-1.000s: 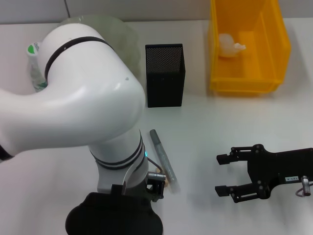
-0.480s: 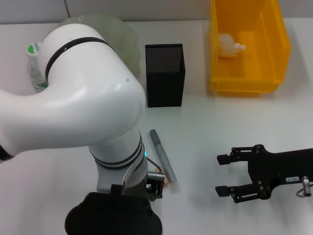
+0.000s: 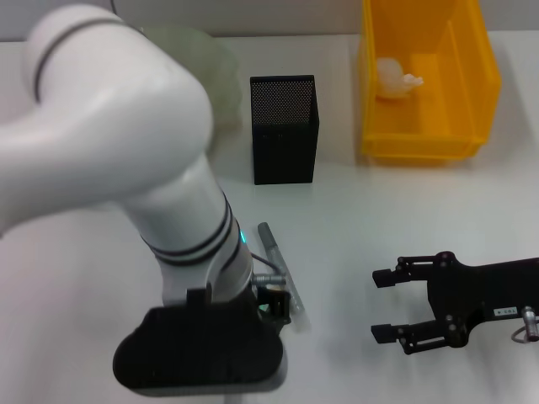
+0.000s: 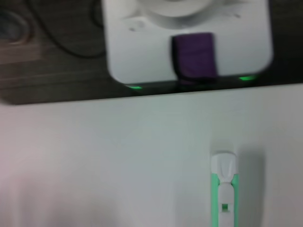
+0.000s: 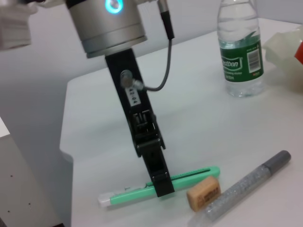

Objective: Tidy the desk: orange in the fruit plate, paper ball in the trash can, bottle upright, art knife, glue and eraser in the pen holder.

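A green art knife (image 5: 158, 189) is just lifted off the white desk, and my left gripper (image 5: 161, 185) holds it right at its middle. The tan eraser (image 5: 203, 193) and the grey glitter glue pen (image 5: 241, 189) lie just beside the knife. The glue pen (image 3: 278, 261) also shows in the head view, next to my left wrist. The bottle (image 5: 240, 49) stands upright farther off. My right gripper (image 3: 386, 303) hovers open over bare desk at the right. The black mesh pen holder (image 3: 284, 130) stands behind. A paper ball (image 3: 394, 77) lies in the yellow bin (image 3: 472, 93).
My left arm's white bulk covers the left of the head view, hiding most of the pale green fruit plate (image 3: 215, 63). The orange is hidden. The left wrist view looks down at the desk, the knife tip (image 4: 223, 189) and the robot base (image 4: 187, 38).
My left arm's elbow has swung up and to the left, now hiding the bottle in the head view, and its wrist has turned slightly. The right arm has stayed put.
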